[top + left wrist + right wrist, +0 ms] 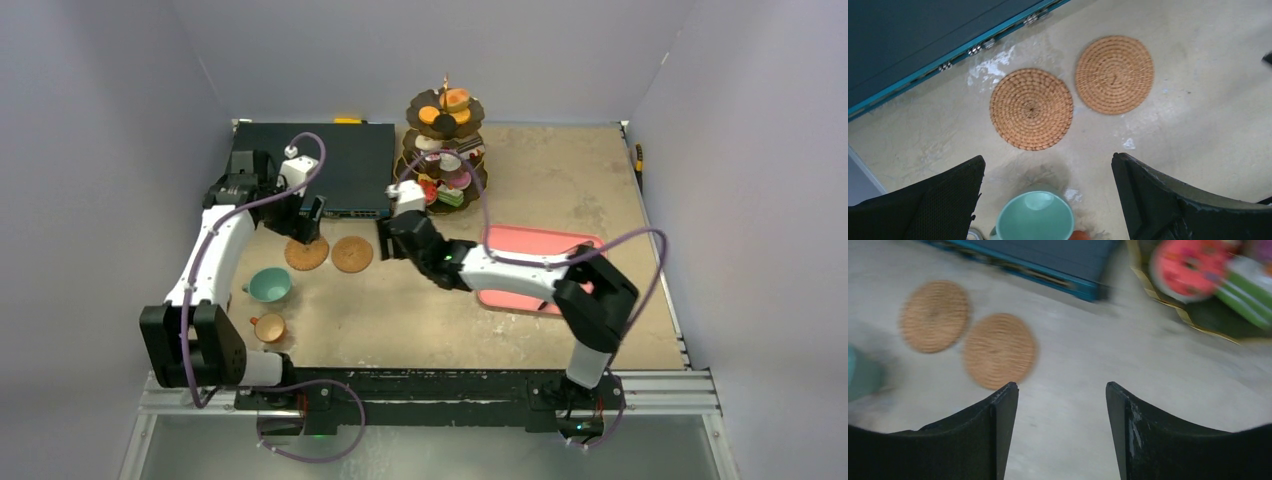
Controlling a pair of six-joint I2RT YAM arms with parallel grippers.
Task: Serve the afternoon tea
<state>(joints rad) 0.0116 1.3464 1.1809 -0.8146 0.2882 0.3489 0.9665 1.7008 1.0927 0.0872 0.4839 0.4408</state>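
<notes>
Afternoon tea, status as observed. The three-tier stand [445, 150] stands upright at the far middle of the surface [420, 320], with small cakes [447, 100] on every tier. A red cake [1189, 267] and a green one [1250, 292] sit on the bottom tier; the right wrist view is blurred, so finer detail cannot be told.

Two woven coasters [1031, 109] lie flat and just beside each other in front of a dark flat box [330, 165]. Both are bare. The teal cup [270, 286] stands upright on the surface, nearer the arm bases than the coasters; the smaller tan cup [269, 327] stands nearer still, close beside it.

Left claw [1048, 159]: released, jaws wide apart, nothing between them, positioned above the left-hand coaster and the teal cup.

Right claw [1060, 385]: released, jaws apart and holding nothing, positioned between the coasters and the stand's base.

A pink tray [520, 240] lies on the right, partly under the right arm.
</notes>
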